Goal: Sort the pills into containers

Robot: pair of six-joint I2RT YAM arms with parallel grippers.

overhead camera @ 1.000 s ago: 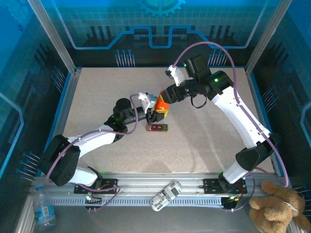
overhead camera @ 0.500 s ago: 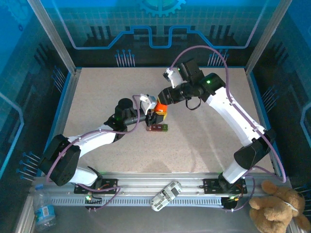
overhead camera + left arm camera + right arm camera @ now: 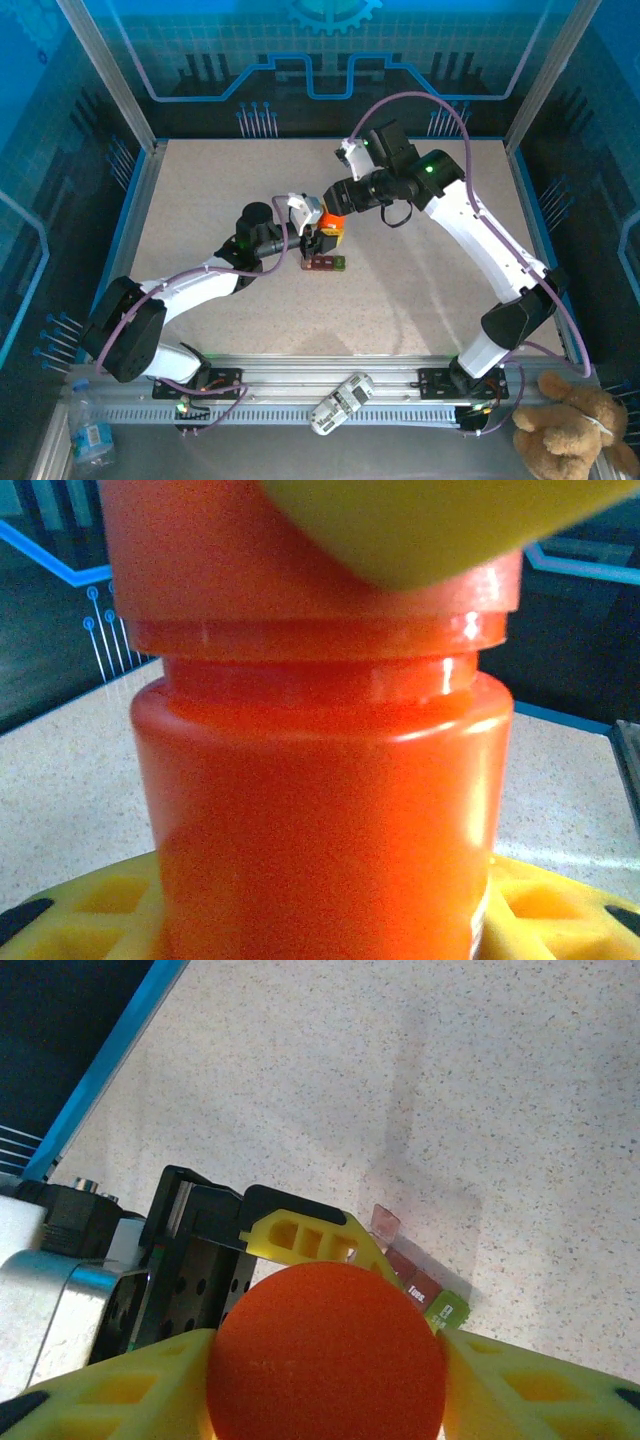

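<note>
Two grippers are at the orange bottle point(image 3: 330, 218): right gripper point(image 3: 336, 201), now opening, around the cap point(image 3: 325, 1360), left gripper point(image 3: 314, 238) on the body. Containers point(image 3: 327, 263) are sitting at its 6 o'clock; uncapping likely next.

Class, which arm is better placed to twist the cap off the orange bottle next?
Right, probably. The right gripper is already at the cap, while the left gripper holds the bottle's body.
</note>
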